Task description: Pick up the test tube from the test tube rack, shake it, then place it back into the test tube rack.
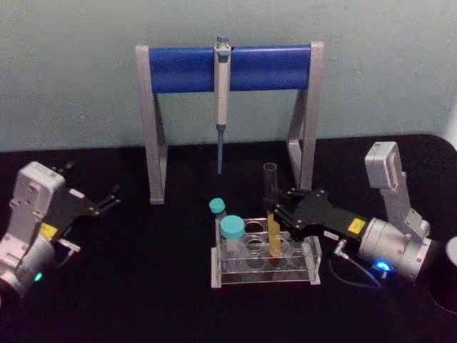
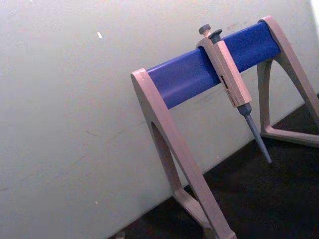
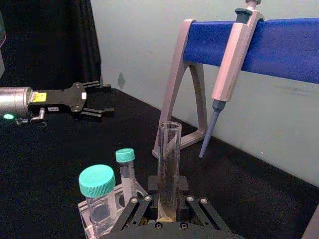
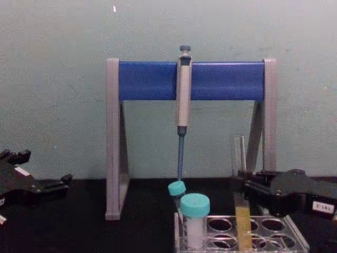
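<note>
Test tube (image 1: 272, 207) upright in clear rack (image 1: 265, 261)

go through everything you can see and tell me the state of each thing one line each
test tube: upright in the rack, yellow liquid at bottom, uncapped, gripped
test tube rack: flat on table
right gripper: shut on the tube
left gripper: open, idle at left
pipette: hanging on stand
vials: capped, in rack

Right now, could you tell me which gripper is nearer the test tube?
Right. The right gripper is at the test tube in the rack; the left gripper sits open, far off to the left.
</note>
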You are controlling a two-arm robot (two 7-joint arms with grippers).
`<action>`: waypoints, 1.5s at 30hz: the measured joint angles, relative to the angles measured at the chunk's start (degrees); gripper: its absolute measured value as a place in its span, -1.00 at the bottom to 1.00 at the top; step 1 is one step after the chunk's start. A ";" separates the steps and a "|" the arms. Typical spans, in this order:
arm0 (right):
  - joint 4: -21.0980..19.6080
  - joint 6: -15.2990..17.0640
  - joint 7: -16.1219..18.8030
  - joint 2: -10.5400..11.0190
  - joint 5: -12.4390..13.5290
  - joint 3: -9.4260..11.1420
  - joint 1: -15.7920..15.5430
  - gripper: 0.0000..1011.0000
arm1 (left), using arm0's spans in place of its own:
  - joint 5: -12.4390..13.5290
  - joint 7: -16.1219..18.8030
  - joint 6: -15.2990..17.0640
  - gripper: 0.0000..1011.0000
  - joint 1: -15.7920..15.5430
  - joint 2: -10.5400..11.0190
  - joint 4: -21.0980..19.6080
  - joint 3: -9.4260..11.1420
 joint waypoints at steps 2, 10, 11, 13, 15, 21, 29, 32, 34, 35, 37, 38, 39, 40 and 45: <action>-0.01 0.00 -0.01 0.00 0.00 0.00 0.00 -0.55 | 0.00 0.00 0.00 0.98 0.00 0.00 0.00 0.00; -0.04 -0.07 -0.01 -0.02 -0.01 0.00 -0.02 -0.55 | 0.00 0.00 0.00 0.98 0.00 0.00 0.00 0.00; -0.04 -0.08 0.00 -0.02 -0.01 0.00 -0.02 -0.55 | 0.00 0.00 0.00 0.98 0.00 0.00 0.00 0.00; -0.04 -0.10 0.00 -0.02 -0.01 0.01 -0.03 -0.55 | 0.00 0.00 0.00 0.98 0.00 0.00 0.00 0.00; -0.04 -0.12 0.01 -0.03 -0.01 0.02 -0.04 -0.55 | 0.00 0.00 0.00 0.98 0.00 0.00 0.00 0.00; -0.04 -0.17 0.02 -0.02 0.00 0.05 -0.04 -0.47 | 0.00 0.00 0.00 0.98 0.00 0.00 0.00 0.00; -0.04 -0.23 0.02 -0.02 0.00 0.07 -0.05 0.08 | 0.00 0.00 0.00 0.98 0.00 0.00 0.00 0.00; -0.04 -0.24 0.02 -0.02 0.01 0.07 -0.05 0.24 | 0.00 0.00 0.00 0.98 0.00 0.00 0.00 0.00; -0.04 -0.24 0.02 -0.02 0.01 0.07 -0.05 0.36 | 0.00 0.00 0.00 0.98 0.00 0.00 0.00 0.00; -0.04 -0.24 0.02 -0.02 0.01 0.07 -0.05 0.46 | 0.00 0.00 0.00 0.98 0.00 0.00 0.00 0.00; -0.04 -0.24 0.02 -0.02 0.01 0.07 -0.05 0.55 | 0.00 0.00 0.00 0.98 0.00 0.00 0.00 0.00; -0.04 -0.24 0.02 -0.02 0.01 0.07 -0.05 0.57 | 0.00 0.00 0.00 0.98 0.00 0.00 0.00 0.00; -0.04 -0.24 0.02 -0.02 0.01 0.07 -0.05 0.68 | 0.00 0.00 0.00 0.98 0.00 0.00 0.00 0.00; -0.04 -0.24 0.02 -0.02 0.01 0.07 -0.05 0.76 | 0.01 0.00 0.00 0.98 0.00 0.00 0.00 0.00; -0.04 -0.24 0.01 -0.02 0.01 0.07 -0.05 0.97 | 0.00 0.00 0.00 0.98 0.00 0.00 0.00 0.00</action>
